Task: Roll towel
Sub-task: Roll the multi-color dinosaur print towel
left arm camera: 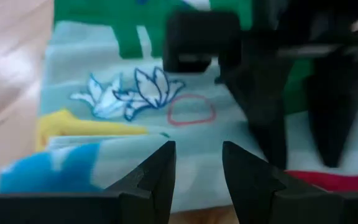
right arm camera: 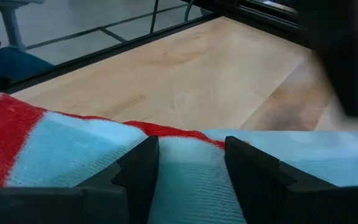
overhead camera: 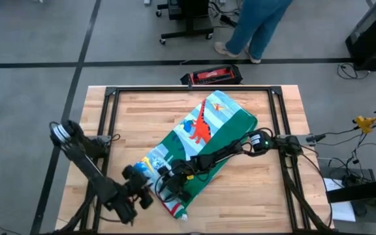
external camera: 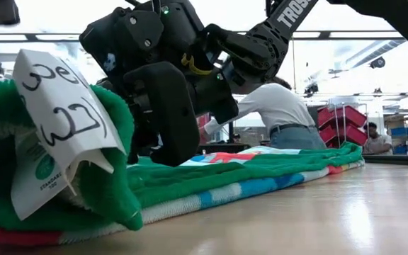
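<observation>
- Step in hand: start of the roll, judged from the layout. The towel point(overhead camera: 204, 137) lies folded into a long strip running diagonally across the wooden surface point(overhead camera: 139, 117), and only its near end is turned up into a first fold.
- Left hand point(overhead camera: 142, 186) sits at the near end of the strip, on the side of the pale blue and yellow print. The left wrist view shows its fingers point(left arm camera: 160, 171) parted with cloth lying between and below them; whether they pinch the cloth cannot be told.
- Right hand point(overhead camera: 175, 183) sits just beside the left one, over the same end. Its fingers point(right arm camera: 145, 165) stand apart, straddling a ridge of red-striped pale blue cloth, apparently gripping it.
- Next move, as a judgement: both hands need to carry the lifted edge over and forward together, keeping it level so the roll stays straight.
- Towel appearance: green border, pale blue centre, a red dinosaur point(overhead camera: 201, 127) on top.
- A white label point(external camera: 59, 117) with handwriting hangs from the upturned end in the low view.
</observation>
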### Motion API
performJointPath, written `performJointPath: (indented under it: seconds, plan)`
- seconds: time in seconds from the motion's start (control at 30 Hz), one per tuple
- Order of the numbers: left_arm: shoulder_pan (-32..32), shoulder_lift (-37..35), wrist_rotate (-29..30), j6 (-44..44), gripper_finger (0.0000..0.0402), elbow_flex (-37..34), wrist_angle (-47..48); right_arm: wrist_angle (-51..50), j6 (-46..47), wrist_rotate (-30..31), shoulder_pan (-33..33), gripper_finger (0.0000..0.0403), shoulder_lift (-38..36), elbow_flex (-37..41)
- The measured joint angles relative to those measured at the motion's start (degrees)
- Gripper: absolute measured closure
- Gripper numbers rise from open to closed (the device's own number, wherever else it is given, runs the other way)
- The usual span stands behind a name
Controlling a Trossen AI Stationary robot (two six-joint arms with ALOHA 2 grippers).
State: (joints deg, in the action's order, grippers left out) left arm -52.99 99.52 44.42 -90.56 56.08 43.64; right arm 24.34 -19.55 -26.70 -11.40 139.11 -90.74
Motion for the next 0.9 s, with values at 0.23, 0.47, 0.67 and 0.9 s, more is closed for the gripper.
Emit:
performJointPath:
  seconds: [0.23,0.47,0.67,0.9]
  plan:
    - [-0.1,5.0,-0.6,-1.6,0.0285,1.5,-0.9,-2.8,-0.1,0.3,0.0,0.0227,-2.2,0.2]
    - [-0.1,5.2,-0.9,-1.4,0.0285,1.0,-1.2,-3.6,-3.5,-0.7,1.7,0.0219,-6.5,-0.1]
    - [-0.1,5.2,-0.1,-0.9,0.0285,0.9,-1.6,-2.8,-1.7,-4.5,3.6,0.0219,-3.3,-0.9]
    - [0.0,5.2,0.1,-0.5,0.0285,0.9,-1.7,-2.4,-1.5,-5.4,4.0,0.0219,-1.1,-1.4]
